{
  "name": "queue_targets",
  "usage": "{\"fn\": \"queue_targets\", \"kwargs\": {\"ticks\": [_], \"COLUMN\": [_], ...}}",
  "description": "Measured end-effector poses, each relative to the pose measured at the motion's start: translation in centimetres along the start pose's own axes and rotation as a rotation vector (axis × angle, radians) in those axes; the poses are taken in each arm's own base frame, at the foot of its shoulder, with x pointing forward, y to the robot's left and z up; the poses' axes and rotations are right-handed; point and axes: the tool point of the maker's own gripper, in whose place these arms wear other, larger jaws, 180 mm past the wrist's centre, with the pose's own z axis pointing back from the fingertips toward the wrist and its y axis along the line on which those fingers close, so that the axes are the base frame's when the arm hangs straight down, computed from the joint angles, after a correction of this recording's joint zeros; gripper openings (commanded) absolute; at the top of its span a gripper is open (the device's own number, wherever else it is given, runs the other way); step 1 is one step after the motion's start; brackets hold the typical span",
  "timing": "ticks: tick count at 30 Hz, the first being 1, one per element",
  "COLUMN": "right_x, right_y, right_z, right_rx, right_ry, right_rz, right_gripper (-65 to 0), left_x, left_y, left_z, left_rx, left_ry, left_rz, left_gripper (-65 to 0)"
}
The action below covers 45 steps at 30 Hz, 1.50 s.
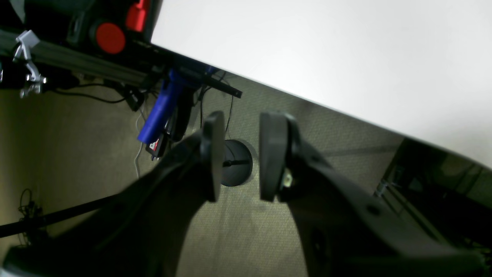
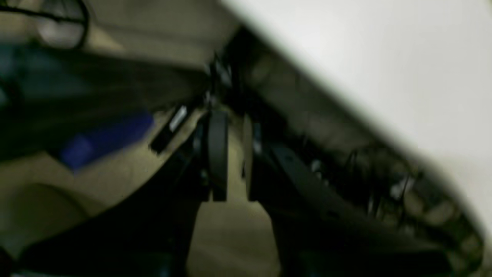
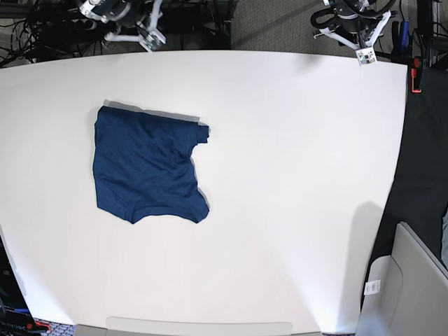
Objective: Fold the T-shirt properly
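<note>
Now the T-shirt (image 3: pixel 148 171) lies folded in a compact block on the white table (image 3: pixel 294 175), toward my right arm's side, with both arms back past the far edge. My left gripper (image 1: pixel 240 156) hangs parted and empty, my right gripper (image 2: pixel 234 154) narrowly apart, also empty. I'd judge the fold done, so best leave the ragged edge alone and stay clear

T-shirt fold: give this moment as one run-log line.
T-shirt: folded, flat on table | left tool: open, empty, off table | right tool: empty, off table
</note>
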Motion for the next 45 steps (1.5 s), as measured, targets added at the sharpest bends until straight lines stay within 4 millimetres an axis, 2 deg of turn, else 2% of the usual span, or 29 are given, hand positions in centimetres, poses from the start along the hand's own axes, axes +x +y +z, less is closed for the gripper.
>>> {"fn": "queue_targets", "kwargs": {"ticks": [3,6,8,10,15,19,22,25,31,34,37,40,43,45], "right_x": [-1.0,-4.3,-5.6,-6.9,-10.6,-14.7,-16.9,-17.8,-17.2,-17.4,-17.7,-18.9,-18.3,-17.7], "right_y": [0.1,0.9,-0.4,-2.0,-0.9,-1.9,-1.7,-2.0,-3.8,-3.3,-3.4,-3.3,-3.6,-3.5], "right_z": [0.9,2.0,2.6,3.4,3.2,2.6,1.0,-1.3,-6.4,-8.7,-10.5,-11.8,-13.9,-15.3], "right_rx": [-0.006,0.021,-0.018,-0.077,-0.037,-0.072,-0.091,-0.114,-0.103,-0.057,-0.085,-0.123,-0.145,-0.165], "right_ry": [-0.046,0.036,0.065,0.096,0.189,0.333,0.408,0.449,0.455,0.466,0.42,0.439,0.38,0.357], "right_rz": [-0.041,-0.019,-0.035,-0.06,-0.095,-0.068,-0.113,-0.16,-0.244,-0.287,-0.356,-0.414,-0.471,-0.502], "right_gripper": [-59.2,-59.2,-59.2,-59.2,-59.2,-59.1,-59.1,-59.0,-59.1,-59.1,-59.0,-59.0,-59.0,-59.0], "left_x": [-0.1,-0.8,-2.4,-5.1,-9.8,-14.4,-17.3,-19.3,-21.0,-21.2,-22.0,-23.1,-23.6,-24.1], "left_y": [-0.1,-0.1,-0.2,-0.5,-0.5,-1.7,-3.8,-5.9,-7.7,-8.1,-8.1,-7.7,-8.4,-8.7], "left_z": [0.0,-0.2,-0.5,-1.1,-2.0,-1.8,-1.6,-2.0,-5.2,-6.9,-8.2,-8.9,-9.3,-9.4], "left_rx": [-0.003,0.0,-0.006,-0.042,-0.055,-0.087,-0.16,-0.217,-0.204,-0.165,-0.13,-0.088,-0.076,-0.065], "left_ry": [0.003,0.016,0.059,0.154,0.306,0.43,0.495,0.522,0.574,0.571,0.576,0.598,0.598,0.612], "left_rz": [0.001,-0.017,-0.028,-0.027,-0.008,-0.029,-0.111,-0.185,-0.203,-0.197,-0.207,-0.228,-0.241,-0.247], "left_gripper": [-51.4,-51.4,-51.4,-51.4,-51.4,-51.4,-51.4,-51.4,-51.4,-51.4,-51.4,-51.4,-52.1,-55.8]}}
